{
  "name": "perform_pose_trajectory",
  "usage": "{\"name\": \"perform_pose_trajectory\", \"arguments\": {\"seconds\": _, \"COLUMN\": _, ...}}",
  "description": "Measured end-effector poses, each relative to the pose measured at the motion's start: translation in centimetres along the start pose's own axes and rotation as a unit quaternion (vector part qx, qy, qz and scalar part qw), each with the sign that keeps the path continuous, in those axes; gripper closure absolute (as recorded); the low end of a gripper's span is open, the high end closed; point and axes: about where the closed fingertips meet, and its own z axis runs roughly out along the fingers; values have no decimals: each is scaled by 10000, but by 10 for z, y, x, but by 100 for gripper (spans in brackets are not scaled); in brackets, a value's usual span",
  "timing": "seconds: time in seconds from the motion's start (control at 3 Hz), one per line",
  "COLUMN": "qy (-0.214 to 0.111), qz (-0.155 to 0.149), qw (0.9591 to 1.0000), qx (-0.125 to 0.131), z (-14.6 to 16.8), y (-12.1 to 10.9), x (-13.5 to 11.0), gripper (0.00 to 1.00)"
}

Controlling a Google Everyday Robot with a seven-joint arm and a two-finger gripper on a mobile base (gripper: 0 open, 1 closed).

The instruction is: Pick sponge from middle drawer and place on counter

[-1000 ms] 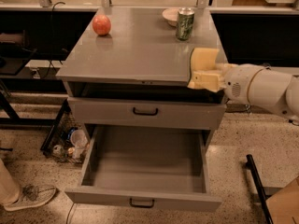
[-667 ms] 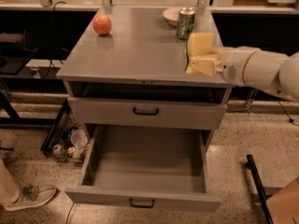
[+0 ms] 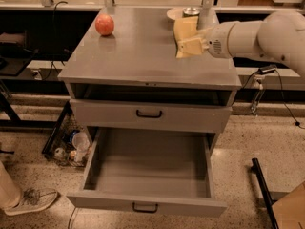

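My gripper (image 3: 192, 45) is shut on the sponge (image 3: 185, 28), a pale yellow foam block, and holds it over the right back part of the counter (image 3: 138, 51). I cannot tell whether the sponge touches the surface. My white arm reaches in from the right. The middle drawer (image 3: 148, 175) is pulled wide open below and shows a bare grey floor. The upper drawer (image 3: 149, 114) with its black handle is closed.
A red apple (image 3: 104, 24) sits at the counter's back left. A plate (image 3: 173, 13) and a can top (image 3: 191, 10) show behind the sponge. A wire basket of bottles (image 3: 71, 142) and a shoe (image 3: 29, 199) are on the floor at left. A black frame (image 3: 263, 190) stands at right.
My arm has carried the sponge from the counter's right front edge to the left and farther back, so it now sits over the counter in front of the can.
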Motion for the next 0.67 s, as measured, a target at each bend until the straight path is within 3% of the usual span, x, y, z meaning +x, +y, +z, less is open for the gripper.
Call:
{"name": "perform_pose_trajectory", "arguments": {"seconds": 0.33, "qy": 424, "qz": -249, "qw": 9983, "qx": -308, "z": 45, "y": 7, "x": -4, "gripper": 81}}
{"name": "perform_pose_trajectory", "arguments": {"seconds": 0.67, "qy": 909, "qz": -592, "qw": 9923, "qx": -593, "z": 90, "y": 22, "x": -3, "gripper": 50}}
